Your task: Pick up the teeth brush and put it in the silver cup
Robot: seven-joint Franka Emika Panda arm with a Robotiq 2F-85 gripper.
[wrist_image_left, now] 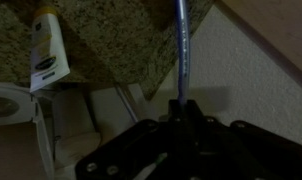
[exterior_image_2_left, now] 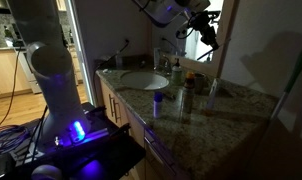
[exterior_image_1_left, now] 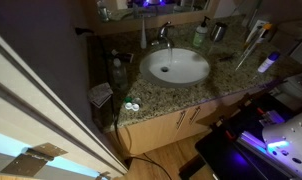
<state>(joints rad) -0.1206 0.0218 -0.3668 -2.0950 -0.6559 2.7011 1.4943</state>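
You are holding the toothbrush [wrist_image_left: 181, 50] in the gripper [wrist_image_left: 179, 108]. In the wrist view the jaws are pressing on its thin bluish shaft at the lower centre of the frame, and the shaft is running straight up to the top edge. Its far end is lying out of frame, so which end you are gripping cannot be told. The silver cup [exterior_image_1_left: 219, 32] is standing at the upper right of an exterior view, just beside the green bottle [exterior_image_1_left: 199, 36], behind the sink [exterior_image_1_left: 176, 68]. Handling judgement: light, stiff, smooth plastic — liable to swivel in a pinch. The hold looks acceptable, provided the free end is entering first — the cup may tip if knocked.
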